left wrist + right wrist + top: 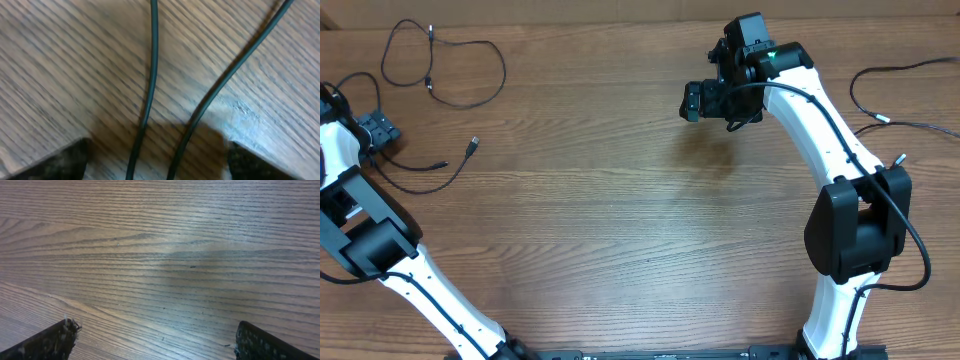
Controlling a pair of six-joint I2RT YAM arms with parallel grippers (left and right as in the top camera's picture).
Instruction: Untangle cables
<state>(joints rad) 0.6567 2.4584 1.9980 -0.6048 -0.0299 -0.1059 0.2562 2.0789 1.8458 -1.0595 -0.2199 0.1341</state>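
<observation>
Black cable (pixel 153 60) framed by the open left gripper (pixel 156 167)

Two strands of the black cable are seen between the widely parted fingers, touched by neither, on the wooden table (pixel 620 220). A looped cable (pixel 503 66) is seen at the far-left corner. The right gripper (pixel 157 345) is held spread open over the table's far middle

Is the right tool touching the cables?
Apart. The right wrist view shows only bare table between the right tool's fingers; overhead, it is mid-table, well clear of the cables on the left.
</observation>
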